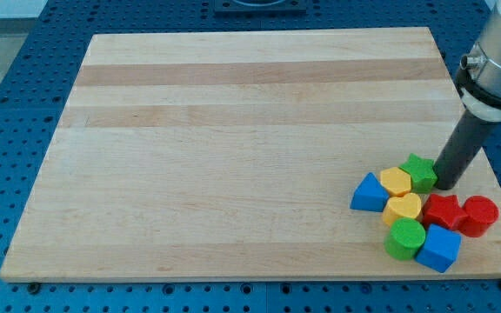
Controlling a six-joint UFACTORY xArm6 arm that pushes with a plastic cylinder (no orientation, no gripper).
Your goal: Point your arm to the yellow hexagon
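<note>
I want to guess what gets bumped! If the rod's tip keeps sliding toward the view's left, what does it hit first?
Probably the green star block: my tip sits just to its right, almost touching. The yellow hexagon comes right behind it. Depth is hard to judge from one view.

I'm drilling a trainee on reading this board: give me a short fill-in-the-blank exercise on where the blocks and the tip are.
1. All the blocks are bunched in the board's bottom ____ corner.
2. My tip touches the green ____.
3. The block farthest to the view's left is the ____ triangle.
4. The yellow hexagon lies to the tip's ____.

Missing: right; star; blue; left
</note>
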